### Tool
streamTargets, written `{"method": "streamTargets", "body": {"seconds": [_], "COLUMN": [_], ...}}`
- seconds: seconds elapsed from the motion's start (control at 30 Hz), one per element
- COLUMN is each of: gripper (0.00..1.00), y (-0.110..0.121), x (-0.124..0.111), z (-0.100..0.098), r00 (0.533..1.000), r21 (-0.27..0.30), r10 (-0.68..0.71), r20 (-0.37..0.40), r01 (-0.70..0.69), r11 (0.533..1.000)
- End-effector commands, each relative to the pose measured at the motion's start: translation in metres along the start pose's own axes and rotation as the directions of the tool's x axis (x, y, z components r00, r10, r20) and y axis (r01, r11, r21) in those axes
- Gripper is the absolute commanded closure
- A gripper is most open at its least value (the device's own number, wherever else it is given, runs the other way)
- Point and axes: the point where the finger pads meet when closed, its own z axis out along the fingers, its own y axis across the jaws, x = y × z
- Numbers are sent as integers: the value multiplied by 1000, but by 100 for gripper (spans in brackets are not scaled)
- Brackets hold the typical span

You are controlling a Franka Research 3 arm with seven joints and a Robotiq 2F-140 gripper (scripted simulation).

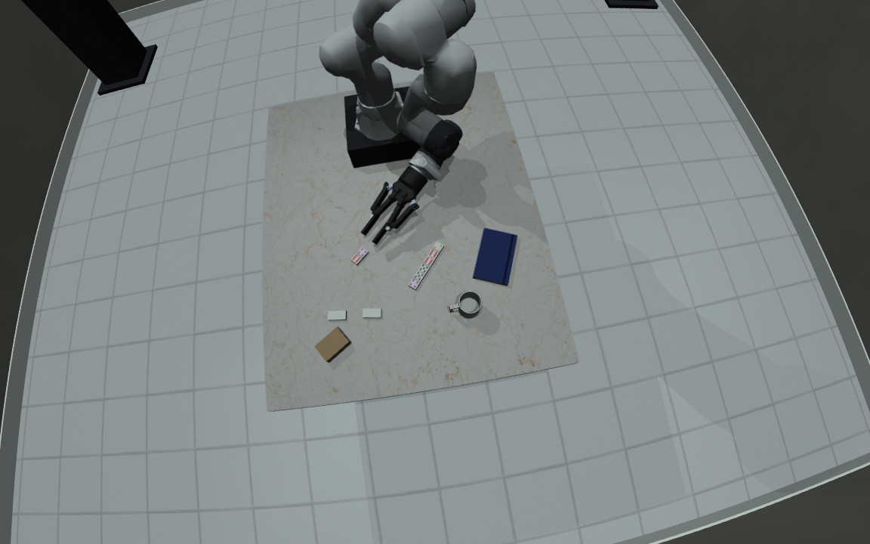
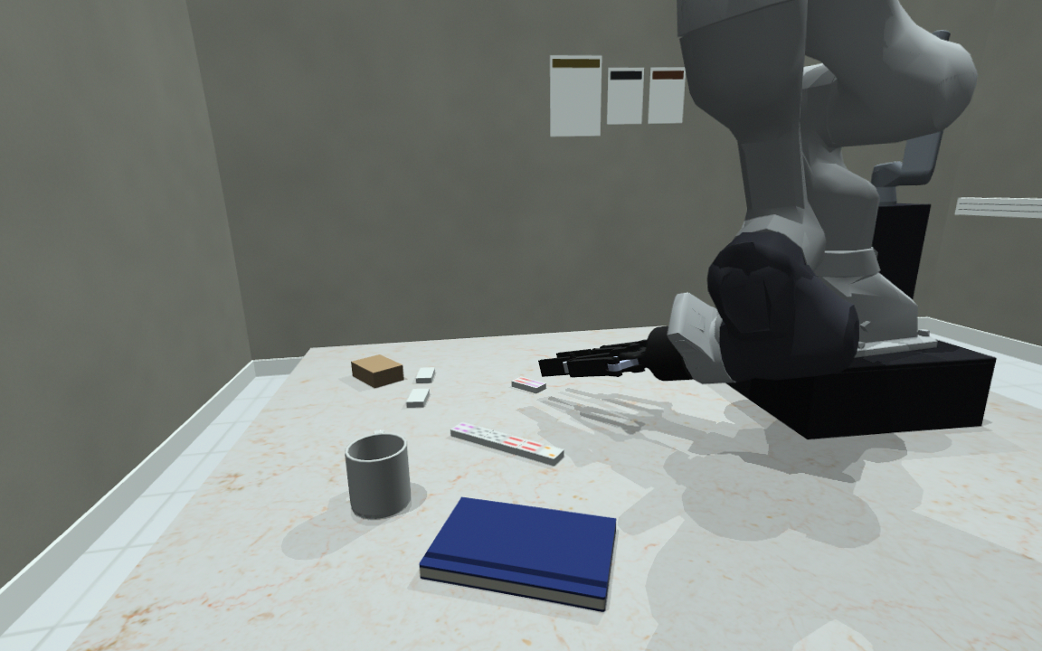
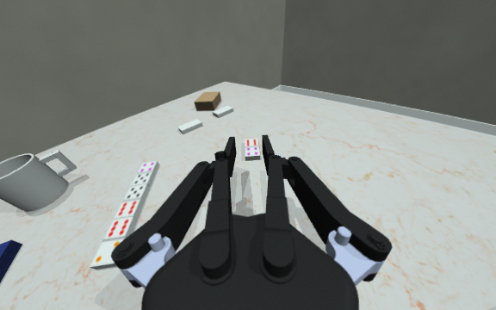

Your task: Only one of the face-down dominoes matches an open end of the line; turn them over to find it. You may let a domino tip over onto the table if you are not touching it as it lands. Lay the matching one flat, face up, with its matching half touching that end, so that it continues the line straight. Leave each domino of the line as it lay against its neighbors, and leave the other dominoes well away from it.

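The line of face-up dominoes [image 1: 425,265] lies diagonally on the marble table top; it also shows in the exterior view [image 2: 506,442] and at the left of the wrist view [image 3: 127,211], with a purple end far from me and an orange end near. A single face-up domino [image 1: 359,255] with a red half and a purple half lies flat just beyond my fingertips. My gripper [image 1: 376,235] [image 2: 549,365] hovers low over the table, fingers a little apart, with nothing between them [image 3: 248,146]. Two white face-down dominoes [image 1: 337,314] [image 1: 371,312] lie further out.
A brown box [image 1: 332,344] sits beside the face-down dominoes. A grey mug [image 1: 469,304] stands past the purple end of the line. A blue book [image 1: 495,255] lies to the line's left in the wrist view. The arm's black base [image 2: 881,388] is behind the gripper.
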Motion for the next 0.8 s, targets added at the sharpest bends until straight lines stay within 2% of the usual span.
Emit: {"method": "streamTargets", "body": {"seconds": [0.0, 0.43, 0.77], "gripper": [66, 66, 66], "y": [2, 2, 2], "x": [2, 5, 18], "z": [-2, -2, -5], "r00": [1000, 1000, 999], "r21": [-6, -6, -6], "r10": [-11, -11, -11], "r20": [-5, 2, 38], "r01": [11, 11, 11], "r11": [1000, 1000, 1000]}}
